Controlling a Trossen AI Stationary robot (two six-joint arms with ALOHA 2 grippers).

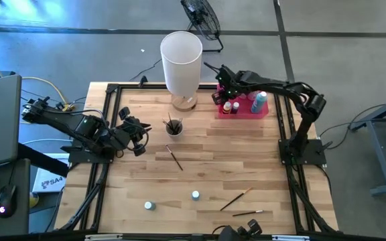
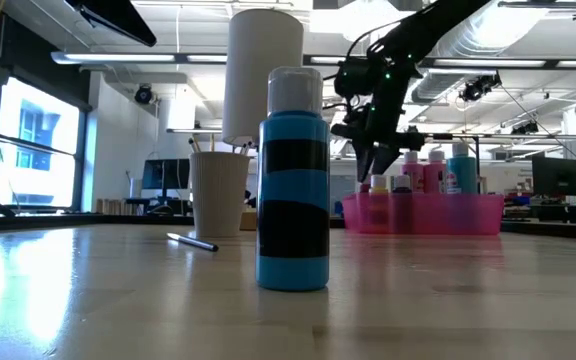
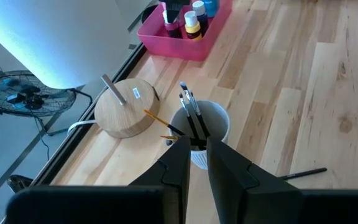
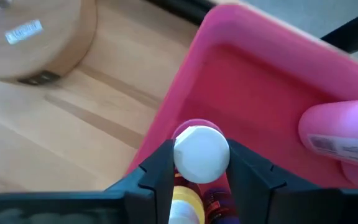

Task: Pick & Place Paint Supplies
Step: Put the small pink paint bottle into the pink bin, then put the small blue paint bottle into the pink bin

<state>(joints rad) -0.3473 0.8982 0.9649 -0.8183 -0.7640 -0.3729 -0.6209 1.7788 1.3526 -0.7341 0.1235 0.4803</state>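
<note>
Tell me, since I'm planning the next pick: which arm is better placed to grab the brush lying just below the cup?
Left. Its hand sits beside the cup, near that brush; the right hand is busy over the pink tray.

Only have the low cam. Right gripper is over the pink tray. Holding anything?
Observer: Yes. The right wrist view shows the right gripper shut on a small white-capped bottle, just inside a corner of the pink tray.
Operator: Left arm? Can't find it here.
Observer: The left gripper sits beside the cup of brushes and faces it, on the table's left side.
Operator: What's still loose besides the blue bottle and the one brush I see?
Observer: The high view shows a second small bottle left of the blue one, plus two brushes lying to its right.
</note>
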